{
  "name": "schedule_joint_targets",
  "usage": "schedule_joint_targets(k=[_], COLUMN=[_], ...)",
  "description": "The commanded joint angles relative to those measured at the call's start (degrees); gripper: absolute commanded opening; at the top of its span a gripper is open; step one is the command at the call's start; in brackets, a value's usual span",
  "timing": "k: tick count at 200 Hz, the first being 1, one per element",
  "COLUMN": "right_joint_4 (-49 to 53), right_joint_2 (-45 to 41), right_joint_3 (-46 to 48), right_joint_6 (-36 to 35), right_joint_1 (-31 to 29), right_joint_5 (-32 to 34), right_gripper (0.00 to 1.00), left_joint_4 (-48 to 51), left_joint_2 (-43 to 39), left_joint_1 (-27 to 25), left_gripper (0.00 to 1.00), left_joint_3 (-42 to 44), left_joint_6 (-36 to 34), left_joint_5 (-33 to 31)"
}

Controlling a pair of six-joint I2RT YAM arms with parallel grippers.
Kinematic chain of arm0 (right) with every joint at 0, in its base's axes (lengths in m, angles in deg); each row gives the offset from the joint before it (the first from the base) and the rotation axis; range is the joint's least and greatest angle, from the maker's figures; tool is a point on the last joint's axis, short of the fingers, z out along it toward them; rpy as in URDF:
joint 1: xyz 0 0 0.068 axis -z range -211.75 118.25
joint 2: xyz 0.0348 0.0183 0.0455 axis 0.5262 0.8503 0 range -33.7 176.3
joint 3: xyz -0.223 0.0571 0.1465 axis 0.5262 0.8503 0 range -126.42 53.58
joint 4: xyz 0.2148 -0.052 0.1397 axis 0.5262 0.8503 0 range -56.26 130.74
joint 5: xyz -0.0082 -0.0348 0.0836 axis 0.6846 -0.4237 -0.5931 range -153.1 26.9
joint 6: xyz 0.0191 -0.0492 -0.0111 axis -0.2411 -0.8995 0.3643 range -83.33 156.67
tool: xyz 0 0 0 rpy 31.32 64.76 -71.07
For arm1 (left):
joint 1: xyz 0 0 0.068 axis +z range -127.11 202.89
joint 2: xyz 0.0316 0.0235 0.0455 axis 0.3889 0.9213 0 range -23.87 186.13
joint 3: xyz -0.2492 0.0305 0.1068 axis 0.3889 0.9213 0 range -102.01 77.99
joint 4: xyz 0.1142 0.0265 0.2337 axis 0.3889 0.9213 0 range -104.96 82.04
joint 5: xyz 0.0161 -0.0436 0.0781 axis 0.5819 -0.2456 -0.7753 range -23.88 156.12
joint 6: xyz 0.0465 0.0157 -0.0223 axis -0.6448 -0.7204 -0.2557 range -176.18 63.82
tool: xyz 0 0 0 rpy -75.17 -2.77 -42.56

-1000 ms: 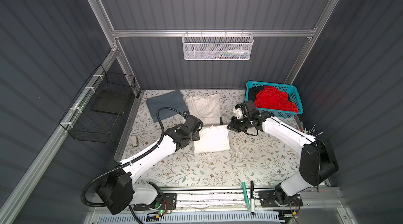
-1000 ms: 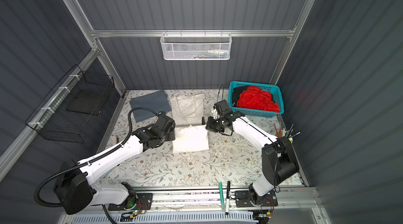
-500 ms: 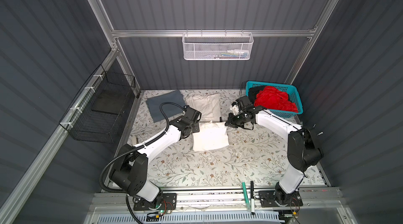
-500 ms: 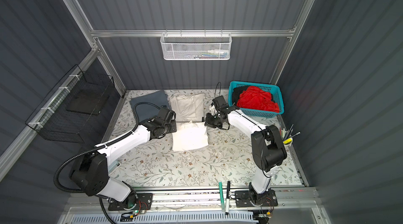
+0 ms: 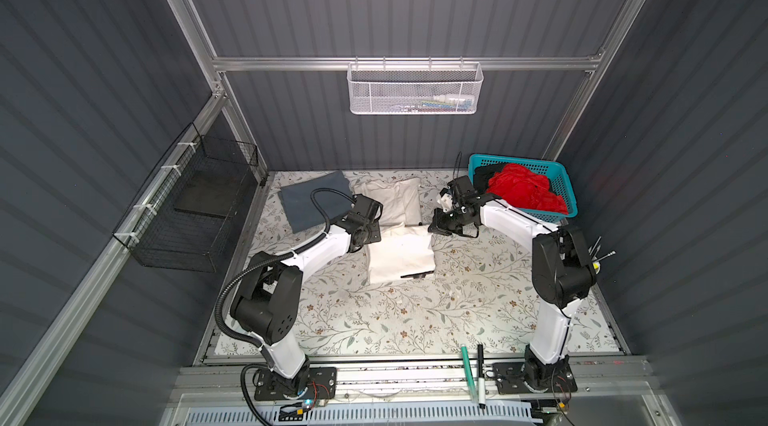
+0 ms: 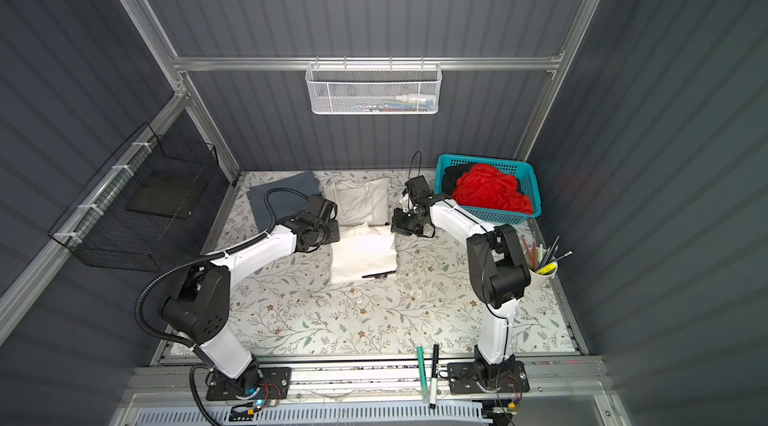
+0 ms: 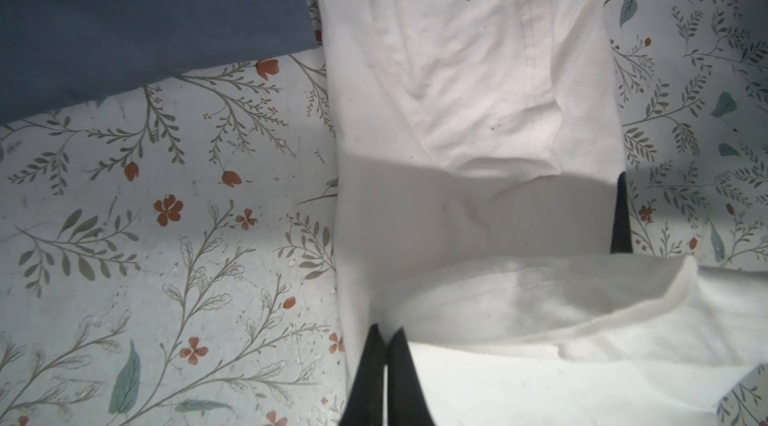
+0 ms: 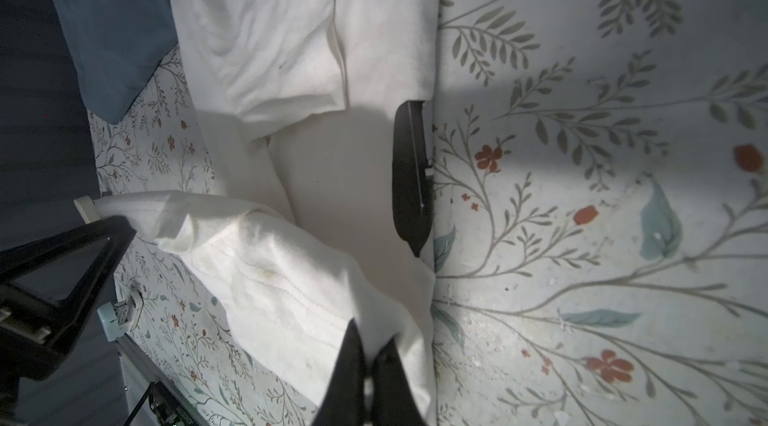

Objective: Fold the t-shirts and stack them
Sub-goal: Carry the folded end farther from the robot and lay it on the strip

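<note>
Both arms work the large off-white cloth t-shirt, which lies on the floral-patterned counter. The left gripper is closed tight on one corner of a raised fold of that shirt. The right gripper is pinched shut on the opposite corner, so the doubled edge hangs stretched between them, lifted just off the layer beneath.

Holding two corners at once looks deliberate: soft cloth sags and twists when carried from one point, while a stretched edge can be laid down straight.

Ahead of both grippers the rest of the off-white cloth lies flat with its side flaps turned in. In the left wrist view it appears to run unbroken into the held part, though I cannot be sure it is one garment. The step in hand is probably the cross fold — bringing the held edge over that flat part.

Beyond the left gripper, to its outer side, sits a folded slate-grey cloth t-shirt, likely the base for stacking. Behind the right gripper's arm, a teal plastic basket holds the crumpled bright red t-shirt and a black t-shirt, both unfolded.
</note>
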Motion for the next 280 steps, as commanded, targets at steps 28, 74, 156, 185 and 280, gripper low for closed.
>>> schedule_joint_targets(k=[28,74,156,185,280], right_joint_4=[-1.0,-0.4,-6.2,-11.4,-24.3], right_joint_2=[4.1,7.1,-10.0,-15.8,-9.6], right_joint_3=[-4.0,-6.8,11.0,20.5,31.5], right_joint_6=[-2.2,-2.7,-1.5,5.2,16.7], right_joint_1=[0.7,1.2,0.4,-3.4,-9.9], right_joint_5=[-2.4,-2.8,-2.9,-5.6,-4.7], right_gripper=[0.05,0.07,0.6,0.56,0.4], left_joint_4=[-1.1,0.0,0.3,-6.1,-11.9], left_joint_2=[2.1,4.8,2.6,5.0,16.2], left_joint_1=[1.2,1.8,-2.1,-7.8,-8.1], left_gripper=[0.0,0.0,0.42,0.42,0.39], left_joint_3=[-2.5,-3.9,-2.3,0.3,-5.8], left_joint_6=[-1.0,0.3,0.3,2.7,3.3], left_joint_5=[-0.3,-1.6,0.1,5.7,4.7])
